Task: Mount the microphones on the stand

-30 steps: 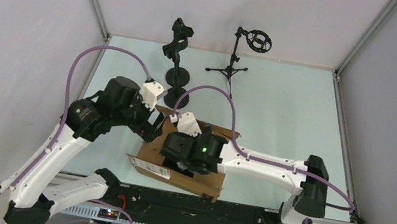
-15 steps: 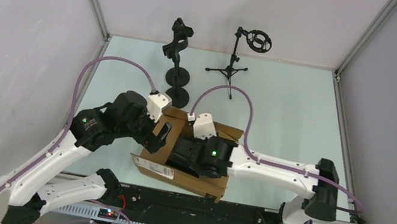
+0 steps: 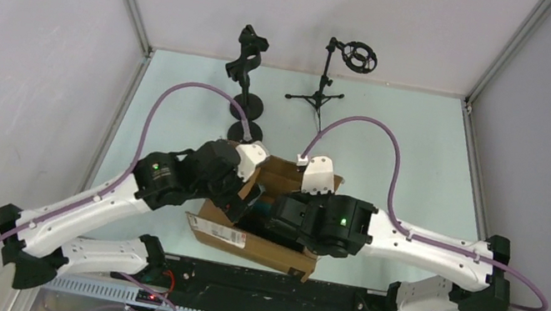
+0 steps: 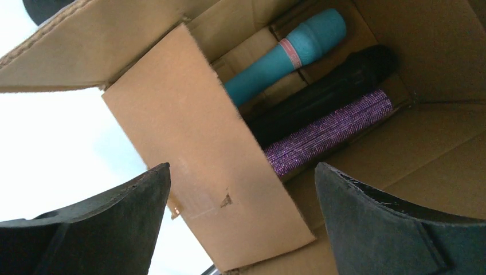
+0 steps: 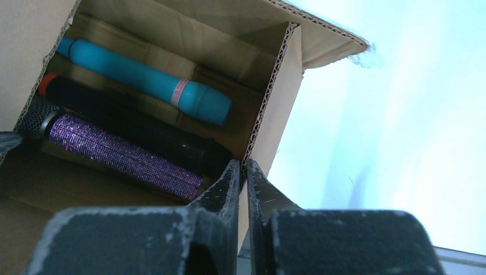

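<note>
An open cardboard box (image 3: 218, 234) lies near the arms with three microphones side by side inside. They are a turquoise microphone (image 5: 143, 77), a black microphone (image 5: 132, 129) with an orange-red end, and a glittery purple microphone (image 5: 126, 154) with a silver mesh head (image 5: 34, 117). My right gripper (image 5: 241, 167) is shut on the box's side wall (image 5: 281, 97). My left gripper (image 4: 242, 167) stands wide open astride a box flap (image 4: 195, 143). Beyond that flap lie the turquoise microphone (image 4: 286, 54), black microphone (image 4: 326, 91) and purple microphone (image 4: 329, 134). A black stand (image 3: 248, 58) with a clip rises behind the box.
A small tripod stand (image 3: 318, 95) with a ring mount (image 3: 360, 57) stands at the back, right of the clip stand's round bases (image 3: 245, 129). Grey walls close in the pale green table (image 3: 406, 161) on three sides. Both arms' purple cables arch over the box.
The left arm has reached further over the box; the right arm has drawn back to the right. The right gripper went from open to shut on the box wall. The left gripper slid right onto the flap, still open.
</note>
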